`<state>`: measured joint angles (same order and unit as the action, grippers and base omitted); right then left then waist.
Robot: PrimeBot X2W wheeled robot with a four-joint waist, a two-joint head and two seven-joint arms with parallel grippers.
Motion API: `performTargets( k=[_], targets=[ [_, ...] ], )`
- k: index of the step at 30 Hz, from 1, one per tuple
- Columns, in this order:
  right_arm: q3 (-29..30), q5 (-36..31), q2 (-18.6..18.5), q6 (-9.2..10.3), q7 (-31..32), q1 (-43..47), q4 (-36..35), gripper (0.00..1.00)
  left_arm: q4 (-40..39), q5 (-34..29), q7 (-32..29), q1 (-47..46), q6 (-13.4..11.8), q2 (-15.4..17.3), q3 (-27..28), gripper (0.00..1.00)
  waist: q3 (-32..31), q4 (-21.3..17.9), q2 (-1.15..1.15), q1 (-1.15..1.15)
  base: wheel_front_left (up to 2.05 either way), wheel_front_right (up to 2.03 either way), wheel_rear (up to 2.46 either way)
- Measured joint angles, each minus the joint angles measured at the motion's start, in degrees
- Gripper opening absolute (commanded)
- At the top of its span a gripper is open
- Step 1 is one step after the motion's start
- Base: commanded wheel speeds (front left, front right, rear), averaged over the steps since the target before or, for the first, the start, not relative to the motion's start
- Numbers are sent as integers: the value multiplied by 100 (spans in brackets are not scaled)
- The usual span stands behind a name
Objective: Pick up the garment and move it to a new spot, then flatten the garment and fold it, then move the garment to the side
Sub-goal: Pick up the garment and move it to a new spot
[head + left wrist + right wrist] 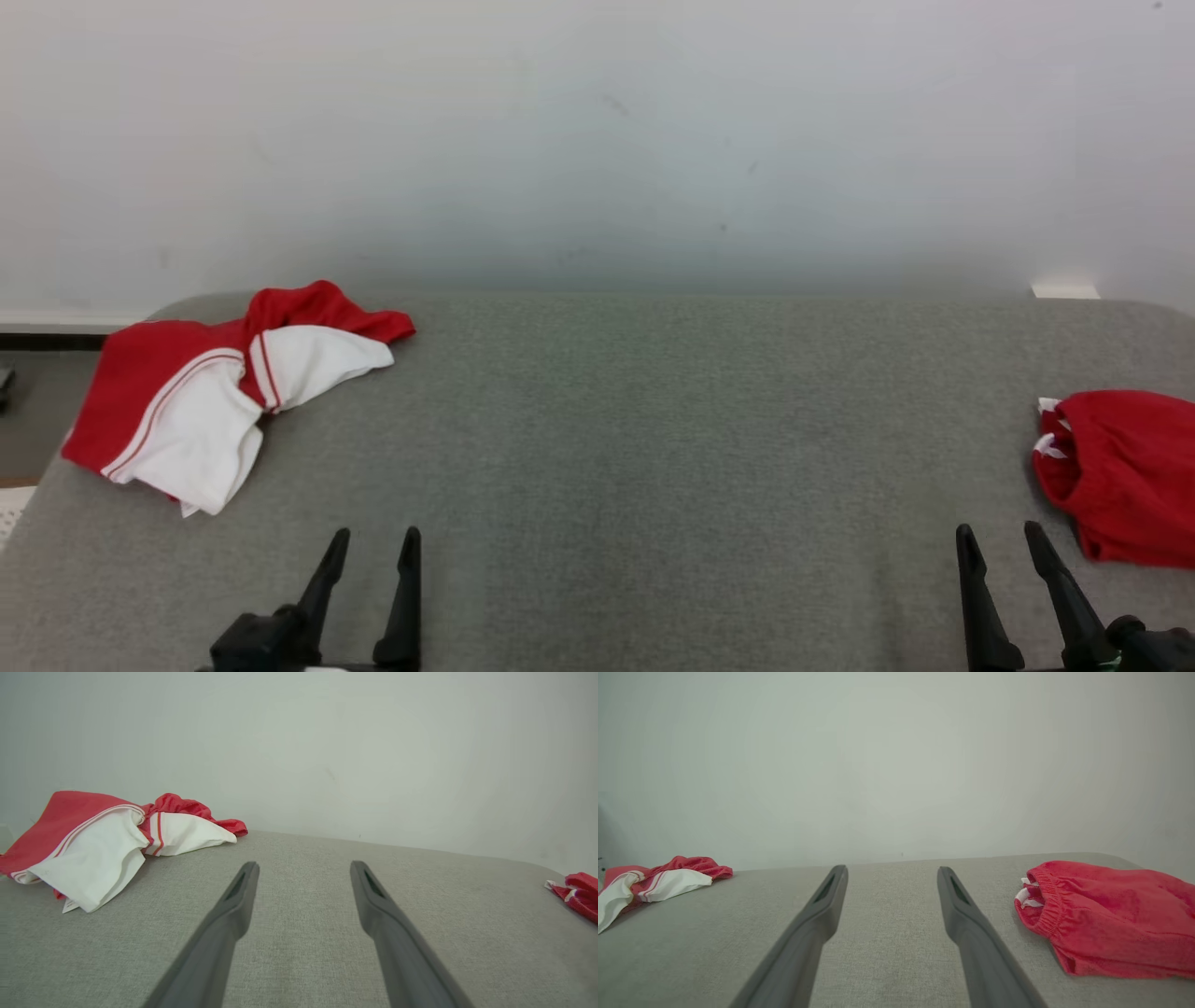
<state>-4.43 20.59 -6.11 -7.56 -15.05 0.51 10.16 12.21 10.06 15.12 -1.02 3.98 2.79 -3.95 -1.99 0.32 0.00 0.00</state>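
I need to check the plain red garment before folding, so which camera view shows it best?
The right wrist view: the plain red garment lies close and nearly whole, its elastic waistband clear. The head view cuts it off at the right edge, and the left wrist view has a small corner of it far right.

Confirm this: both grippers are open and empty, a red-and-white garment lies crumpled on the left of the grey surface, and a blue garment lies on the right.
Wrong colour: the garment on the right is red, not blue; the right wrist view shows it plainly. The rest stands.
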Motion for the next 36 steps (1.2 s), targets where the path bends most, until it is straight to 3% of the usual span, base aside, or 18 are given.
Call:
performTargets(
  k=[24,36],
  targets=[
    [-806,125,85,0,0,-163,219,100,68,-54,0,-70,-58,1,454,100,-88,1953,0,0,0,0,0],
    [-832,159,45,0,0,-219,218,100,74,156,0,-554,9,9,516,100,-20,1939,0,0,0,0,0]
  ],
)
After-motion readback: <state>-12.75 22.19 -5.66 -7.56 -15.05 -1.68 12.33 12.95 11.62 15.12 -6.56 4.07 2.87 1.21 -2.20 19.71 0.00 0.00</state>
